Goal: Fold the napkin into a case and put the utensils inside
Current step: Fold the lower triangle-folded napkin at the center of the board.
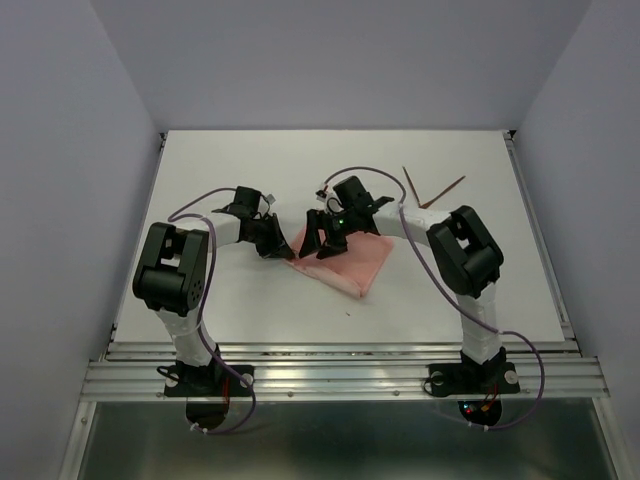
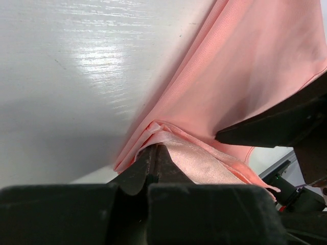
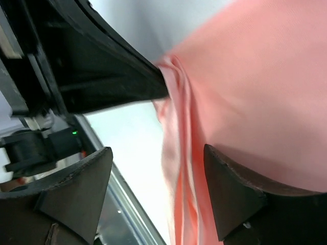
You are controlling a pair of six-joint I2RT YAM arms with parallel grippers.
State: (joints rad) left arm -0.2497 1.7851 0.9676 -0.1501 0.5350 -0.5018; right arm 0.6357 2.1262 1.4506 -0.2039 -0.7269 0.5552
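The salmon-pink napkin [image 1: 352, 264] lies folded into a flat, roughly four-sided shape in the middle of the white table [image 1: 250, 160]. My left gripper [image 1: 284, 250] is shut on its left corner; in the left wrist view the jaws [image 2: 155, 149] pinch a bunched, layered edge of the napkin [image 2: 245, 76]. My right gripper [image 1: 320, 240] stands open just right of it, over the same end. In the right wrist view its fingers [image 3: 232, 194] straddle the napkin's folded edge [image 3: 179, 168] without closing on it. The utensils, two thin reddish-brown sticks [image 1: 411, 182] [image 1: 446, 190], lie at the back right.
The left gripper's black finger [image 3: 112, 76] sits close to the left of the right gripper. The right gripper's finger [image 2: 276, 122] hangs over the cloth in the left wrist view. A metal rail [image 1: 340, 372] runs along the table's near edge. Purple cables loop off both arms.
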